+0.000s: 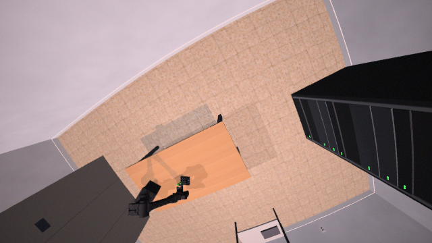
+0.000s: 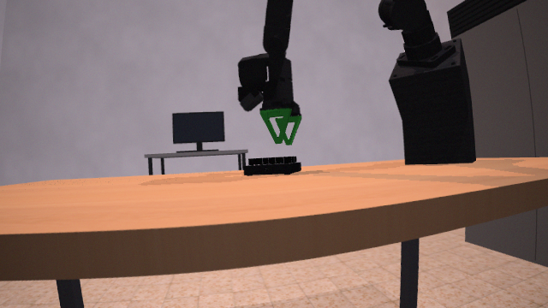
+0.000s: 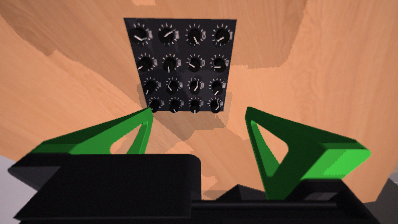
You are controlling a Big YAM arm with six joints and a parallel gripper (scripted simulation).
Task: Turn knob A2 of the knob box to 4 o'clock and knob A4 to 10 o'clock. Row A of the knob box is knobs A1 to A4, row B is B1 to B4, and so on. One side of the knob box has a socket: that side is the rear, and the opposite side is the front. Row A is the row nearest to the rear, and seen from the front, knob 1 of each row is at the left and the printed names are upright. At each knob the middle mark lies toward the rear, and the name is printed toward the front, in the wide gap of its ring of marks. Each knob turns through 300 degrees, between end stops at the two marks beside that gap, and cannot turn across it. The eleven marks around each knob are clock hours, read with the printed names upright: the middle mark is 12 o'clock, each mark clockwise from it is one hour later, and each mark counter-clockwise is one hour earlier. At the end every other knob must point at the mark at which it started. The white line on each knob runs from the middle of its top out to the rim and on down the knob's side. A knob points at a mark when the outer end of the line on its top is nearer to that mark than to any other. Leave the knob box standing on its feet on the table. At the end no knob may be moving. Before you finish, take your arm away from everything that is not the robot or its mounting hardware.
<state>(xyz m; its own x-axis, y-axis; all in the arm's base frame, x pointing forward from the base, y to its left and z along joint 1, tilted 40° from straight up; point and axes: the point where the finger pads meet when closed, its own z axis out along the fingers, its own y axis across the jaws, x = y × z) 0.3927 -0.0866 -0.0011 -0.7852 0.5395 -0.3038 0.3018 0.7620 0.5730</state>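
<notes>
Green-fingered, the claw [image 2: 282, 138] hangs wide open and empty above the knob box [image 2: 272, 166] standing on the desk [image 2: 240, 205], and because the knobs sit tightly packed, a slightly misaligned descent could likely nudge a neighbouring knob off its mark.

1. My arm [image 2: 277, 38] is matte black, built of rounded tubular links.
2. My gripper [image 2: 281, 141] carries two bright green fingers, each an open triangular frame.
3. My base is a tall, black, slab-sided pedestal [image 2: 432, 111].
</notes>
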